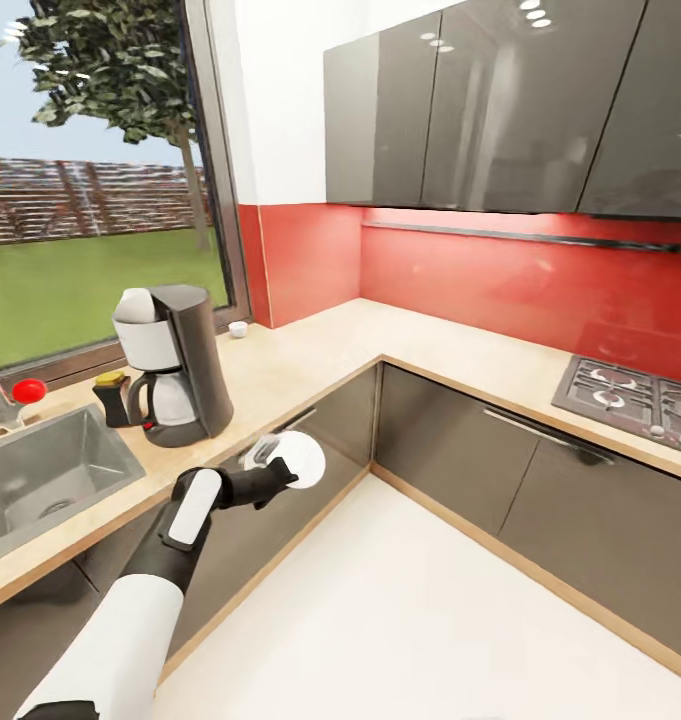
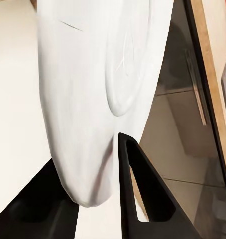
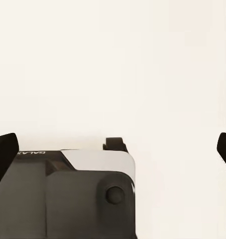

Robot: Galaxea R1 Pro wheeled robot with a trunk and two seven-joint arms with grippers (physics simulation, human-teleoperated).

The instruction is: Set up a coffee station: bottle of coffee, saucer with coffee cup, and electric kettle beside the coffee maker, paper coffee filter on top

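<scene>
The saucer [image 1: 298,458] is clamped by the left gripper [image 1: 272,466], held in the air in front of the grey cabinets [image 1: 320,420], just below the edge of the countertop [image 1: 310,365]. In the left wrist view the saucer [image 2: 100,94] stands on its edge, tilted, w/ one black finger [image 2: 143,194] on each side of its rim, so the gripper is closed on it.

The coffee maker [image 1: 173,362] stands upright on the countertop near the window [image 1: 90,190], between the sink [image 1: 40,480] and the corner. The bottle of coffee [image 1: 111,398] w/ yellow cap stands just beside the coffee maker, on the sink side, very close to the carafe. The small white coffee cup [image 1: 238,329] sits on the countertop farther back, close to the red wall [image 1: 310,255], well apart from the coffee maker. A gas hob [image 1: 630,395] is set in the other part of the counter, at the right.

The right gripper [image 3: 113,149]: two dark tips appear at the far sides of the right wrist view, wide apart, nothing between them, above a pale floor [image 3: 113,64] and part of the robot's base [image 3: 68,194].
</scene>
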